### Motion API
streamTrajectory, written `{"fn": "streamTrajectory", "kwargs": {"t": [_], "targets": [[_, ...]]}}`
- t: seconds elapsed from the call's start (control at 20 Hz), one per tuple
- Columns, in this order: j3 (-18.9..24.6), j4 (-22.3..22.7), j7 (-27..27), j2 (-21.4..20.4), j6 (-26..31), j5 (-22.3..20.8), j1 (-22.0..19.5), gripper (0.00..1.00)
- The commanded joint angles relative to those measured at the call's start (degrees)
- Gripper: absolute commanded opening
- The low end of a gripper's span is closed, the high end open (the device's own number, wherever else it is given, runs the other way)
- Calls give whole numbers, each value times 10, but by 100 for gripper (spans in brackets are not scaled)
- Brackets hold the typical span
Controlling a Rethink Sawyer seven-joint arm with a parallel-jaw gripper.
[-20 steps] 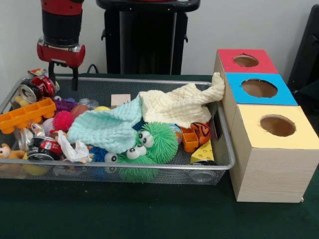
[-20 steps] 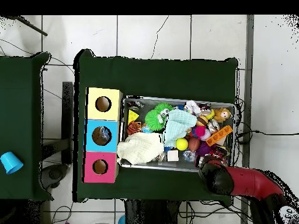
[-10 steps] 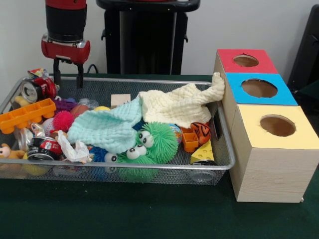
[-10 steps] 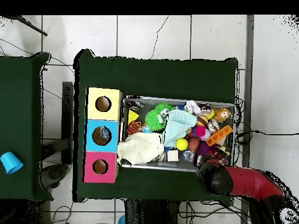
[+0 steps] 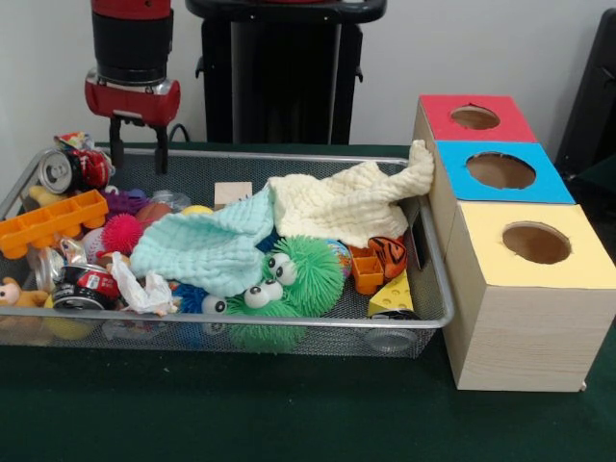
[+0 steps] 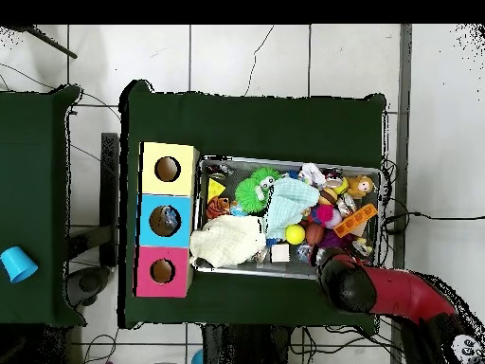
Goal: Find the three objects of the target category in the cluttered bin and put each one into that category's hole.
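Nearest the camera, the wire bin (image 5: 423, 226) holds a green puffer toy (image 5: 306, 272) under two cloths. Farther back, at nine o'clock, a crushed can (image 5: 67, 168) lies on its side, long axis left-right. Beyond it the gripper (image 5: 139, 154) hangs vertical, empty, fingers apart, the can at its eight o'clock.

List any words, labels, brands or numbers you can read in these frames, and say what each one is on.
None can be read.
Crushed red can at the bin's far corner: printing too blurred to read.
Can with red label near the front wall: label too small to read.
Three boxes: no text.
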Motion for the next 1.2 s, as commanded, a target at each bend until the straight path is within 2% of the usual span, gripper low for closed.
{"fn": "streamTrajectory", "kwargs": {"t": [0.05, 0.5, 0.85, 1.2], "targets": [[48, 20, 0, 23, 39, 15, 4, 100], [57, 24, 15, 33, 29, 29, 7, 100], [47, 14, 14, 42, 23, 17, 9, 100], [63, 20, 19, 52, 7, 24, 0, 100]]}}
